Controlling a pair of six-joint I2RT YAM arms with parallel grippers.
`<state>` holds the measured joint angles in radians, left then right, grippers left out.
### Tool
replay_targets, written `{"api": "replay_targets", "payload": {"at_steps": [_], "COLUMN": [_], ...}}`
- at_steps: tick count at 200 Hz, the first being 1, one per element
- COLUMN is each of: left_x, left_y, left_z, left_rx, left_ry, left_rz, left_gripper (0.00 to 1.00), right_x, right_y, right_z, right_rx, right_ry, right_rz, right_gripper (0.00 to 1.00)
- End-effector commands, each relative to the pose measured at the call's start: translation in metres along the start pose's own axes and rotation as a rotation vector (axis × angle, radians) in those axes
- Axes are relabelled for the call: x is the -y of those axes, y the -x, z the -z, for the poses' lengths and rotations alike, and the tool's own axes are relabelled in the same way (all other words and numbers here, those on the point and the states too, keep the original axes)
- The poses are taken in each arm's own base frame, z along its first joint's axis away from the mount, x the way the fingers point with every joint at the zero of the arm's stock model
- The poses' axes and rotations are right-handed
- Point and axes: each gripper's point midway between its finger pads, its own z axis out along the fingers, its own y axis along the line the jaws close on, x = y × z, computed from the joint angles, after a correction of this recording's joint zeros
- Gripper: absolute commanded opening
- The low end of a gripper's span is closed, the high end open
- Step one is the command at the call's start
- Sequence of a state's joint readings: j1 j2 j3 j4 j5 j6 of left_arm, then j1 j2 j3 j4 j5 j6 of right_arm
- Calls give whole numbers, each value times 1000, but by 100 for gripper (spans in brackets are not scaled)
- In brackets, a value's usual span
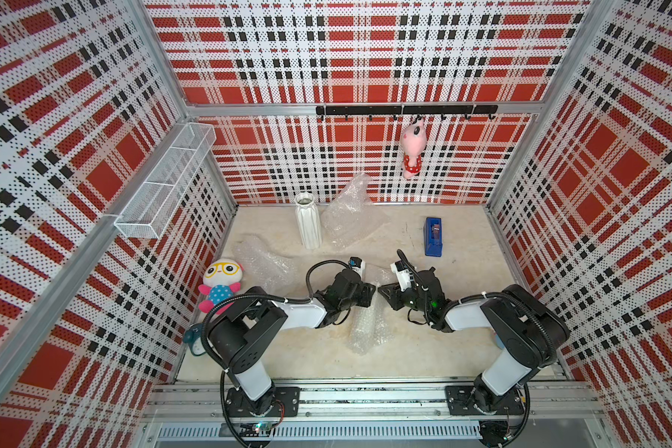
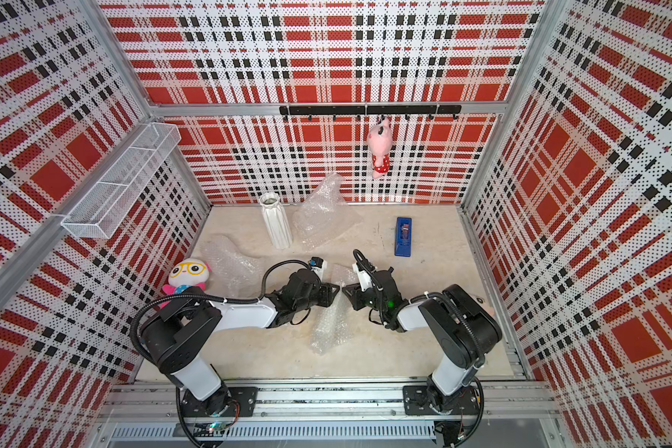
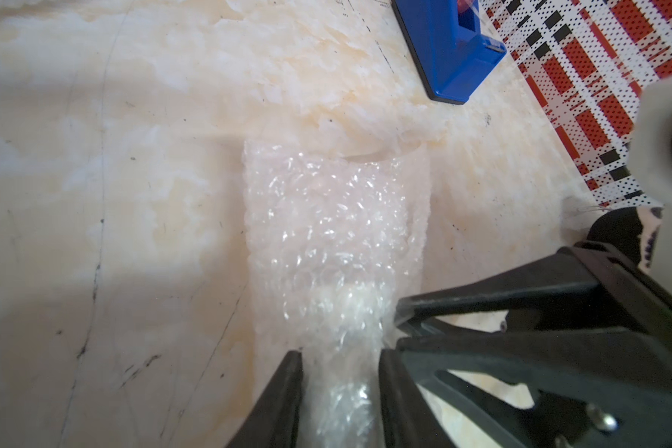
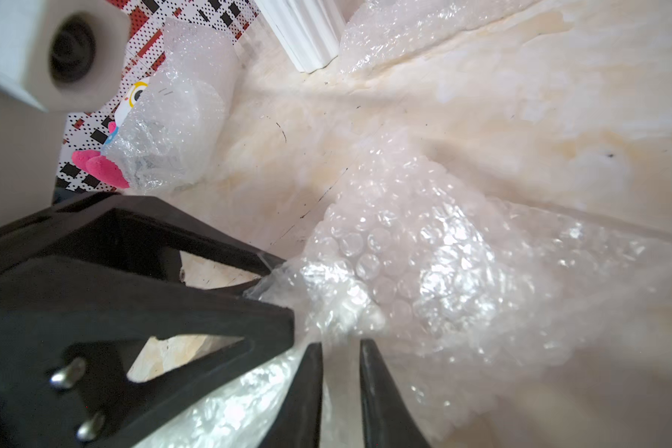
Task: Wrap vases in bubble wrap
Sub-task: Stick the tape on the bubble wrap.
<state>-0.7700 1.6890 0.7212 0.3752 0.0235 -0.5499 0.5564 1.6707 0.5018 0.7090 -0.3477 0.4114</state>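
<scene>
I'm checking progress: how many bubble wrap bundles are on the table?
3. Centre bundle between left gripper and right gripper; left bundle beside the plush toy; back bundle beside the white vase. Arms may hide more.

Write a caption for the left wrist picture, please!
Left gripper pinching bubble wrap, right gripper beside it, blue tape dispenser beyond.

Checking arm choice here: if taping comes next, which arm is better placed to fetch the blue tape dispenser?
Probably the right. The tape dispenser stands on that arm's side, the right fingers stand apart, and the left fingers grip the wrapped bundle.
</scene>
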Motion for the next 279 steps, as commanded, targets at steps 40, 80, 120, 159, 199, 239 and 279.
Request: {"api": "replay_targets", "payload": {"at_steps": [40,80,120,159,199,239,279], "left_x": [8,15,12,11,7,2,-6], "left_y": [0,4,20,33,38,34,17], "left_z": [12,13,19,15,13,18,23], "left_rx": [5,14,70,98,109,109,74], "left_ry": [-44,-59,-63,-64,-49,-34,-2], "left_rz": [10,6,58,88,105,103,83], "left_gripper": [42,51,59,64,68,68,68], "right_x": [-8,-4,-4,-7,-11,-17,-16], "right_y": [14,11,8,4,6,12,12], "right_z": [4,2,-1,-7,-6,-3,0], "right_rx": [69,56,49,34,39,48,54], "right_ry": [12,-8,-15,-12,-3,20,20], "right_rz": [26,29,42,59,61,62,59], "right_gripper": [29,30,30,25,21,19,21]}}
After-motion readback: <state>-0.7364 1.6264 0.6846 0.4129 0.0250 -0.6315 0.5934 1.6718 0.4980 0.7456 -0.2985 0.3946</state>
